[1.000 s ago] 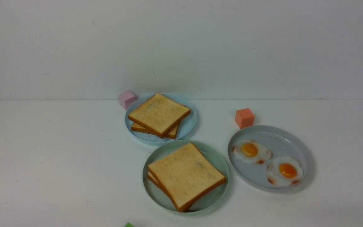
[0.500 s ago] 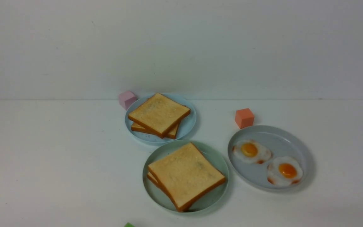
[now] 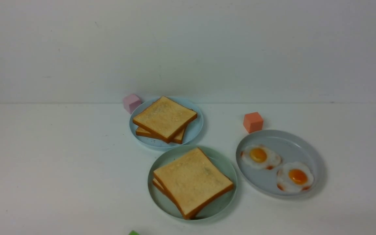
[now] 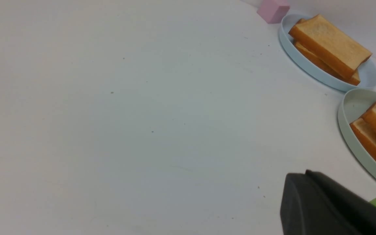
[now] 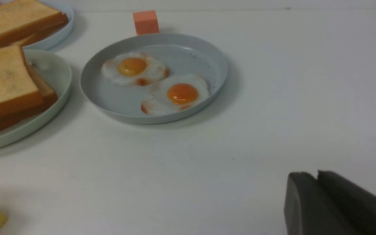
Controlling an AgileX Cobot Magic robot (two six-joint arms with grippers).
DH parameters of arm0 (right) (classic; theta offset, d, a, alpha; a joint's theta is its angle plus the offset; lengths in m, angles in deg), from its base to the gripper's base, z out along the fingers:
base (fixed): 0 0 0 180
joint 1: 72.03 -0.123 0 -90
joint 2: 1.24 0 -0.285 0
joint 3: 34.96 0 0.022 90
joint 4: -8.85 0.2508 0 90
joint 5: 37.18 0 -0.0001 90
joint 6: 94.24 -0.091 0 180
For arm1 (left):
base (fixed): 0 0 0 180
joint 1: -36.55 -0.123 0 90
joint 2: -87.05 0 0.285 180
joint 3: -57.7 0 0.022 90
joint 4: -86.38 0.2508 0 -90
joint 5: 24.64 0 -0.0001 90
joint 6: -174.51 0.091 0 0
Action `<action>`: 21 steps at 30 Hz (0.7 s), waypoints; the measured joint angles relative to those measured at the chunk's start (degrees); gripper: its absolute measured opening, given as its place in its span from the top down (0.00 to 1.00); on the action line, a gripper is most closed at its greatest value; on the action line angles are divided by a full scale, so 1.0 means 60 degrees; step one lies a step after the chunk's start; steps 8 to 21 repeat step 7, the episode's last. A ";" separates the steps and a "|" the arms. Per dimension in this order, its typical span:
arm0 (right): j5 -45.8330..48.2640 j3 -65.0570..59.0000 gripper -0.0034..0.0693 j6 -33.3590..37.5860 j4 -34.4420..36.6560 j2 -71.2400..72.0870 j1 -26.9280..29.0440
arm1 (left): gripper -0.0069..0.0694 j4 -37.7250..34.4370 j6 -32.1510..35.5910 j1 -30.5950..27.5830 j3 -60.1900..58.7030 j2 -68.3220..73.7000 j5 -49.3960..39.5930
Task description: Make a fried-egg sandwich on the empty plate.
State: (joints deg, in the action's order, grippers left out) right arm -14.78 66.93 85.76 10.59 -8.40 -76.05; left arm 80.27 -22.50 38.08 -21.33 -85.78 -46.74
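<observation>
The light is soft and even over the white counter [image 3: 60,169], plates give only faint shadows toward the right, there is no strong glare, and all views look slightly grainy and a little soft.

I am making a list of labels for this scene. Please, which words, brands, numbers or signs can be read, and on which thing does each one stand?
None: no readable text shows in any view.
The toast, eggs, three plates and coloured cubes are all plain.
The dark specks on the grey plate are only dots, not letters.
</observation>
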 joint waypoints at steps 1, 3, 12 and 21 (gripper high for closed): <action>0.0000 0.0000 0.84 0.0000 0.0000 0.0000 0.0000 | 0.92 0.0000 0.0000 0.0000 0.0000 0.0000 0.0000; 0.0000 0.0000 0.84 0.0000 0.0000 0.0000 0.0000 | 0.92 0.0000 0.0000 0.0000 0.0000 0.0000 0.0000; 0.0000 0.0000 0.83 0.0000 -0.0006 0.0000 0.0000 | 0.92 0.0000 0.0000 0.0000 0.0000 0.0000 0.0000; 0.0000 0.0000 0.83 0.0000 -0.0006 0.0000 0.0000 | 0.92 0.0000 0.0000 0.0000 0.0000 0.0000 0.0000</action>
